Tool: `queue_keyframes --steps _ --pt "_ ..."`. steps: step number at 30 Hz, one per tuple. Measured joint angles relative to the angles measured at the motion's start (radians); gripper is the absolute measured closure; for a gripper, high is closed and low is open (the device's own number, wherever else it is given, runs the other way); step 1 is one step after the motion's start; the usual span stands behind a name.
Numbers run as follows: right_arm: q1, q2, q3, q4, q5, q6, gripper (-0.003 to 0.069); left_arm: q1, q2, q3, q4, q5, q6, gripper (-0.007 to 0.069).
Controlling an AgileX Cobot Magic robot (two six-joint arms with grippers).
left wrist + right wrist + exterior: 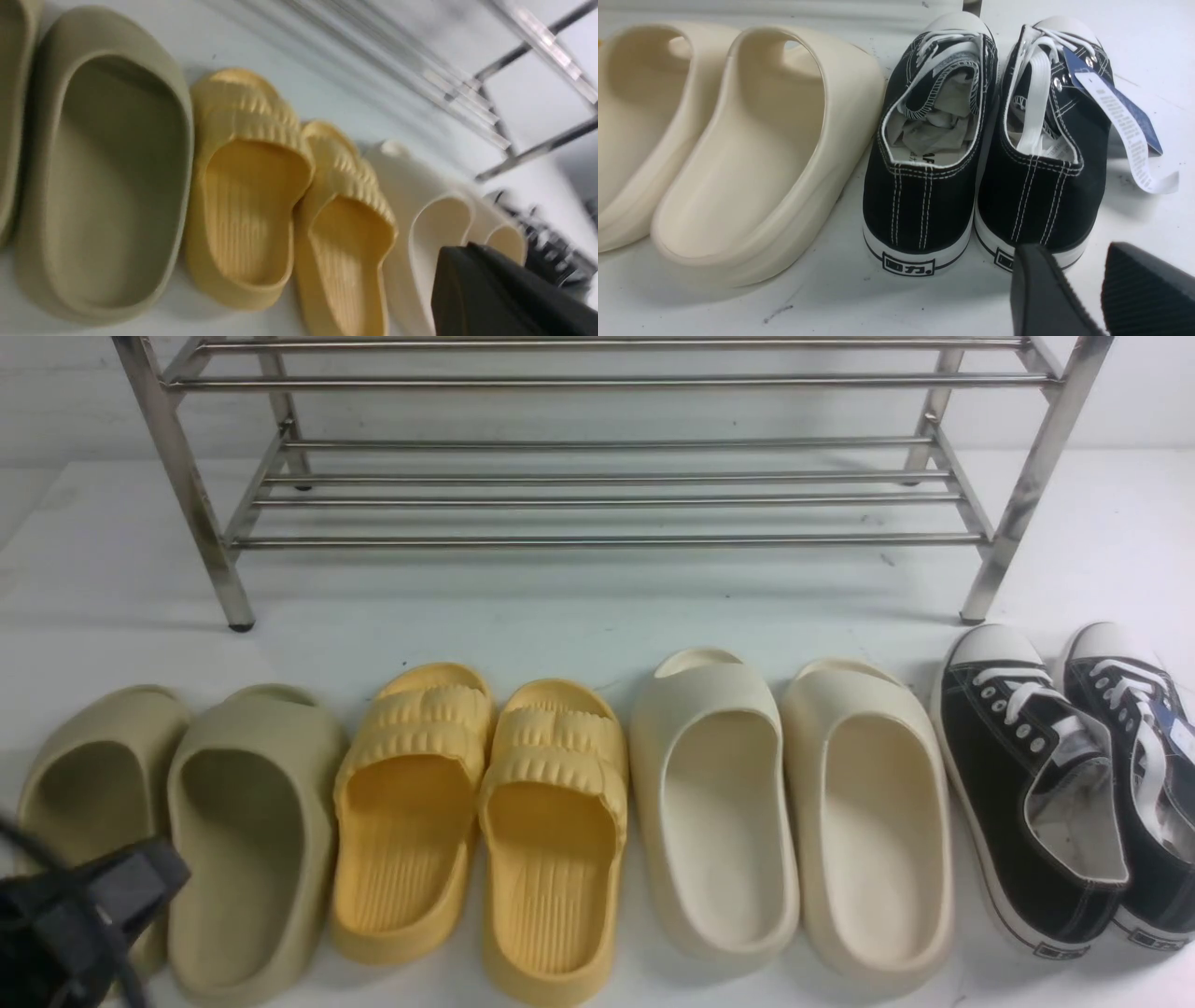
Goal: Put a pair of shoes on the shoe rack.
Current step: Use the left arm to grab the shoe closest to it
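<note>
The pair of shoes, two olive-khaki foam slides, stands at the near left of the floor, the left slide (98, 775) beside the right slide (252, 840). In the left wrist view the right slide (107, 177) fills the frame's side. My left gripper (154, 877) hangs over the left slide's heel, and its black fingers (462, 252) are pressed together, shut on nothing. The steel shoe rack (597, 539) stands behind the row, its shelves bare. My right gripper (1069, 252) is open, just behind the heel of a black sneaker (1041, 186).
Along the row to the right stand yellow ribbed slides (485, 821), cream-white slides (794, 821) and black canvas sneakers (1055, 784), one carrying a hanging tag (1125, 121). A strip of white floor lies between the shoes and the rack's legs (985, 588).
</note>
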Motion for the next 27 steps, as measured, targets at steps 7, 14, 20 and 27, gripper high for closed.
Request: queue_keyframes --steps 7,14,20,27 --pt "0.0 0.0 0.0 0.0 0.0 0.0 0.042 0.0 0.409 -0.238 0.226 0.157 0.008 0.0638" --pt "0.0 0.0 0.0 0.0 0.0 0.0 0.042 0.026 0.614 -0.297 0.266 0.073 -0.004 0.0638" --pt "0.0 0.0 0.0 0.0 0.0 0.0 0.042 0.156 0.75 -0.297 0.275 0.038 -0.01 0.0638" --pt "0.0 0.0 0.0 0.0 0.0 0.0 0.042 0.208 0.886 -0.299 0.332 -0.123 0.0 0.0632"
